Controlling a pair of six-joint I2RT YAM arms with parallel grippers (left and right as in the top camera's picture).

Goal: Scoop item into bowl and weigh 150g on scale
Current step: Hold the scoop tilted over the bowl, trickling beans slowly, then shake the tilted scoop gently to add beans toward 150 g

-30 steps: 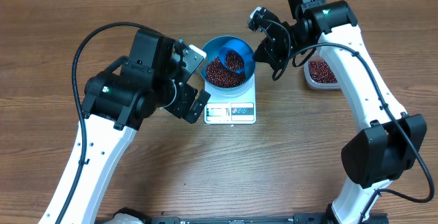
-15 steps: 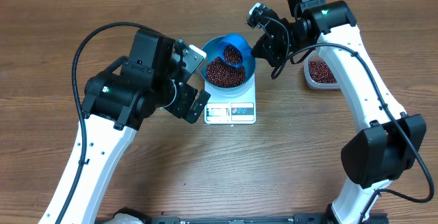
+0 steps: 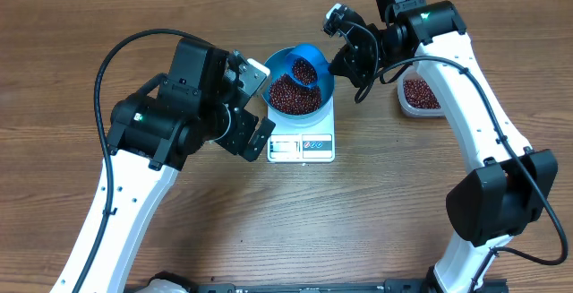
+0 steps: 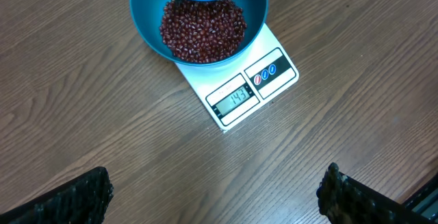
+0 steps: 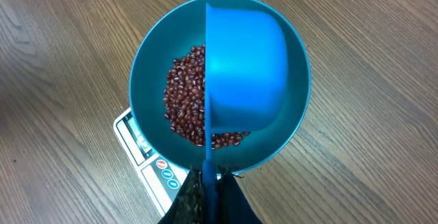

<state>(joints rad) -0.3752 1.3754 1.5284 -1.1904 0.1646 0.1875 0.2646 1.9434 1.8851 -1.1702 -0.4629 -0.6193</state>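
Loose beans (image 4: 202, 29): tiny, hard, light, quick to roll and spill. Heap sits in blue bowl (image 4: 147, 18) on scale (image 4: 277, 80) on surface (image 4: 82, 128); more in scoop (image 5: 246, 66) tilted over bowl. Scoop handle clamped in right hand (image 5: 209, 196) (only sensible hold; trickle gently, display (image 4: 233, 99) close under target). Empty left hand (image 4: 215, 196) gapes wide, hovering.

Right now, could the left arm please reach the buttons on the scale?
Probably yes. The left gripper hangs open beside the scale, whose buttons lie bare on its front edge; the bowl covers only the back, and the right gripper holds the scoop over the bowl.
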